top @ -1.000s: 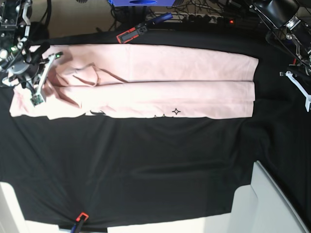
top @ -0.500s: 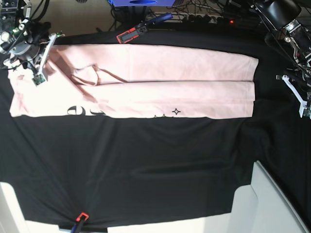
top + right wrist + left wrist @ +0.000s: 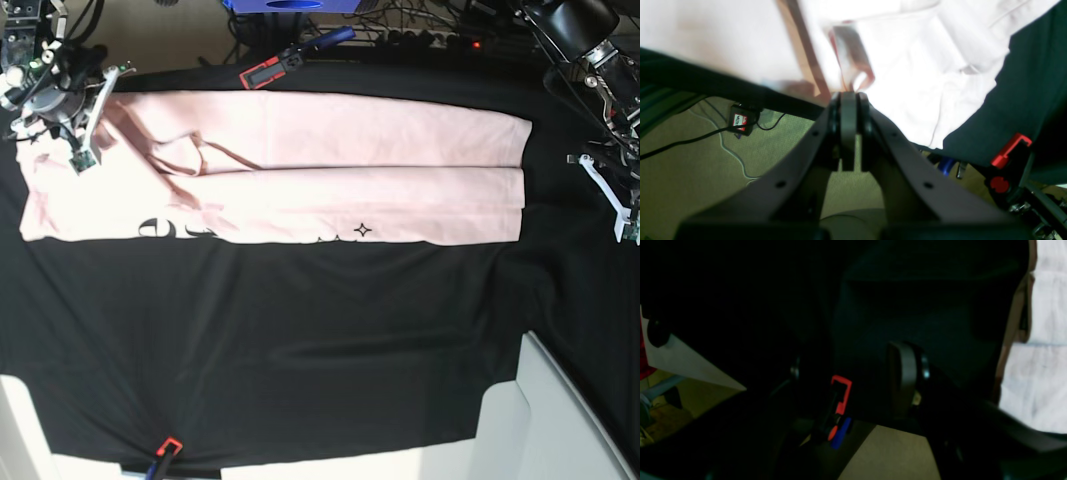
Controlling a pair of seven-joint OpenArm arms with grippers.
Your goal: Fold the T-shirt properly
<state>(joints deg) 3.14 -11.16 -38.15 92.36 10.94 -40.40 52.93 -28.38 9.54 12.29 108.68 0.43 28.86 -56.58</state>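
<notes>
The T-shirt (image 3: 300, 170) is laid lengthwise across the far half of the table cloth (image 3: 300, 340), folded into a long band, with its printed lettering (image 3: 165, 229) along the near edge. The right gripper (image 3: 75, 110) is positioned over the shirt's far corner at the base view's left end. The left gripper (image 3: 615, 195) is held beyond the opposite end, apart from the shirt. A clamp (image 3: 268, 70) is fixed at the cloth's far edge, another clamp (image 3: 165, 450) at its near edge.
</notes>
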